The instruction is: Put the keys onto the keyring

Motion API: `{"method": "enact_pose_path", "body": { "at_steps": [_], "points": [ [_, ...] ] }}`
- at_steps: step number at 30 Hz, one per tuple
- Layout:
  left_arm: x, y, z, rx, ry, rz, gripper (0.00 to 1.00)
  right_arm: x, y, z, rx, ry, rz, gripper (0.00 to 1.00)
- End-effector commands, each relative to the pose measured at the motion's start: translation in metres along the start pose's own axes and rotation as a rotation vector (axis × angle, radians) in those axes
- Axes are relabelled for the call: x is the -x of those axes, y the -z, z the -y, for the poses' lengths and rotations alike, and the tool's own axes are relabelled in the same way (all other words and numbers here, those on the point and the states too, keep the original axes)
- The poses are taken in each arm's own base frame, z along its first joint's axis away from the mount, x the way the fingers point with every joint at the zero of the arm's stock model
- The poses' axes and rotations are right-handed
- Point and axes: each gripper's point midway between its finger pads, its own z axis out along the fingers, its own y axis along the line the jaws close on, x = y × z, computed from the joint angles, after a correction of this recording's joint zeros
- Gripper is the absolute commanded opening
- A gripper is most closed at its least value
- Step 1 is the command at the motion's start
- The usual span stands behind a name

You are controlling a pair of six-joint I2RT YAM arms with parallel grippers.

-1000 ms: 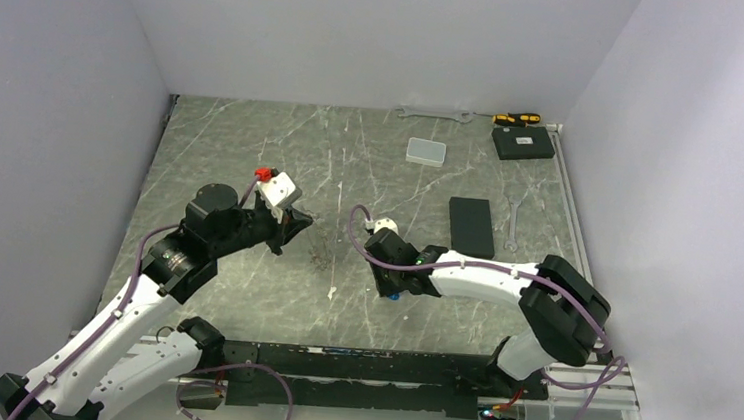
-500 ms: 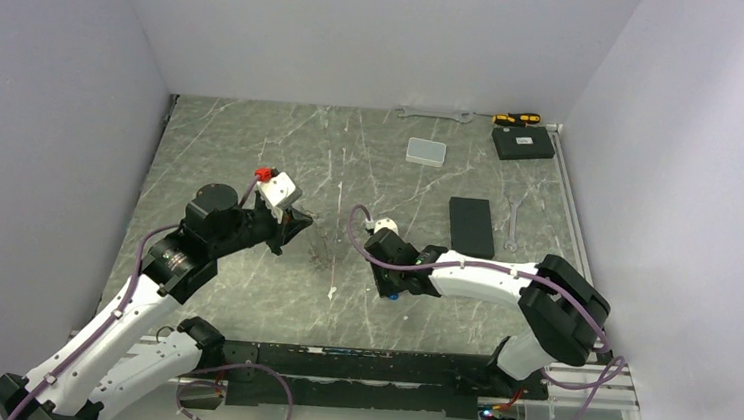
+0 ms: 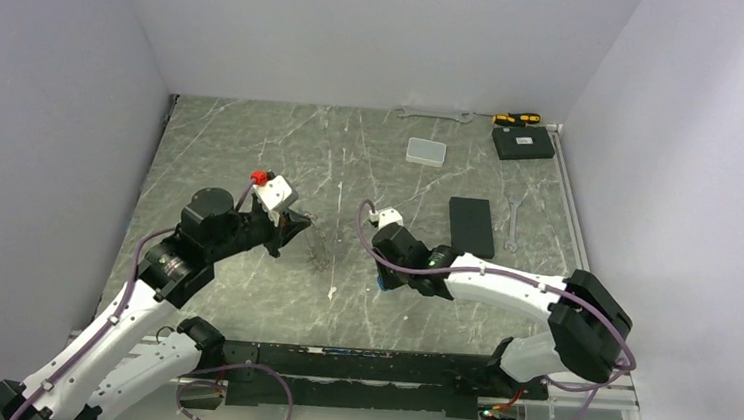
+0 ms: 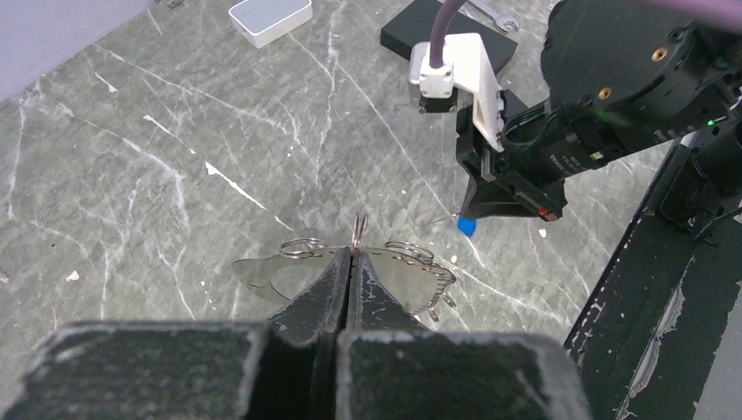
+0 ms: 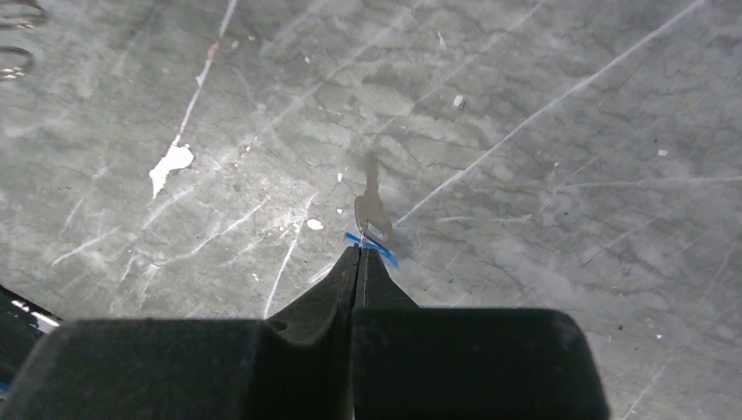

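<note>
The left gripper [image 4: 350,260] is seen pressed shut on the keyring [image 4: 262,278], which is pinched at its near edge; whether the loop is touching the table [image 3: 242,150] cannot be told. In the left wrist view the flat shiny band is spread toward 9 o'clock of the fingertips and the beaded chain toward 3 o'clock; two small wire rings [image 4: 302,248] are seen at the loop's far side, one on each side of the fingertips. The right gripper [image 5: 359,258] is closed on the blue-headed key [image 5: 367,210]; the blue head is clamped between the fingertips, and the metal blade is pointed toward 12 o'clock in the right wrist view, low over the table. In the top view the key is found at about 4 o'clock of the keyring, near it but apart. A clear box [image 3: 426,151] and a black block [image 3: 471,226] are set well apart, at 12 to 2 o'clock of the right gripper.
</note>
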Motion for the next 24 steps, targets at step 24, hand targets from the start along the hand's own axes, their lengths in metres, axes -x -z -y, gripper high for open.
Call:
{"method": "enact_pose_path", "body": {
  "at_steps": [24],
  "points": [
    [0.051,0.014,-0.007,0.106,0.289,0.234,0.0,0.108,0.079,-0.019,0.144,0.057,0.501,0.0]
  ]
}}
